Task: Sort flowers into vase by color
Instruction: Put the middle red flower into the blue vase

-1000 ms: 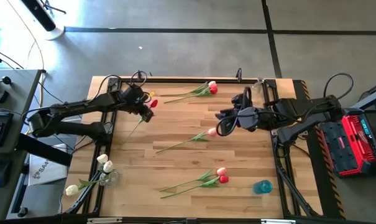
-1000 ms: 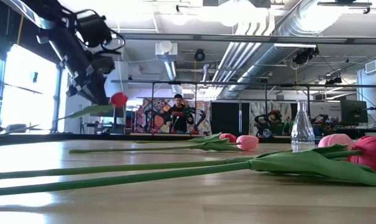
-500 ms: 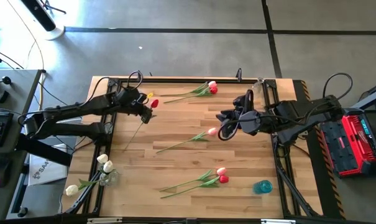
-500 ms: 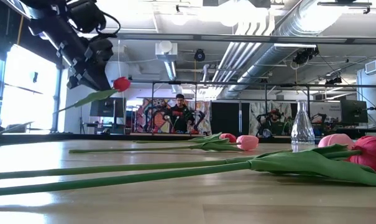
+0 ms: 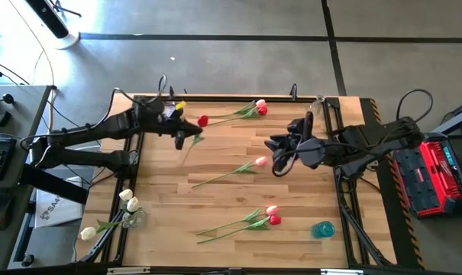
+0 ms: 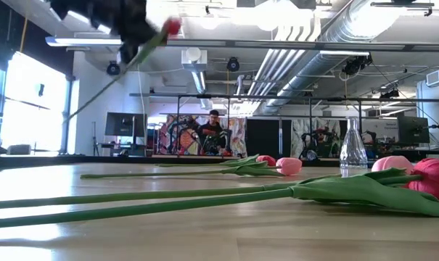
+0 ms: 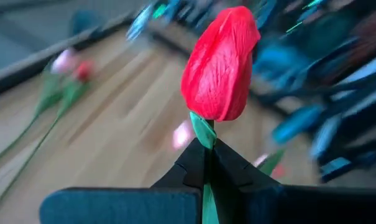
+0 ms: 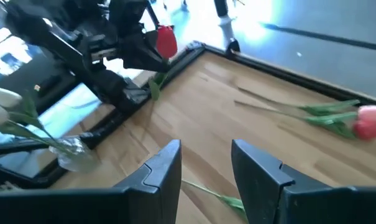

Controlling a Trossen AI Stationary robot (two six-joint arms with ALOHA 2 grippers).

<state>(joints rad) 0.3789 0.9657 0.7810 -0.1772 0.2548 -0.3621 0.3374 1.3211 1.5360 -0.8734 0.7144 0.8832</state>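
Note:
My left gripper (image 5: 186,133) is shut on a red tulip, whose head (image 5: 203,121) stands just past the fingertips, high over the table's far left part; the low view shows the head (image 6: 173,27) near the picture's top. My right gripper (image 5: 277,150) hovers open over the table's right middle, with nothing between its fingers (image 8: 206,163). A pink and a red tulip (image 5: 256,108) lie at the far edge, a pink one (image 5: 246,166) in the middle, and another pink and red pair (image 5: 263,218) near the front. White tulips stand with their stems in a glass vase (image 5: 131,214) at the near left. My left gripper pinches the red tulip's stem (image 7: 207,142) between its two fingers, just below the head. The fingers slant only a little downward and lie across the stem. The flower is lifted clear; its head (image 7: 220,65) rises past the fingertips and its long stem (image 6: 103,83) trails down behind.
A blue vase (image 5: 322,228) stands at the near right. A clear glass vase (image 6: 353,148) stands at the far right corner. Black frame rails run along the table's left and right edges. People show in the room beyond the table.
My left gripper has risen and gone toward the table's right edge, tipping up from a steep downward slant to nearly level. The red tulip has gone up with it, its head now high and its stem hanging well clear of the table.

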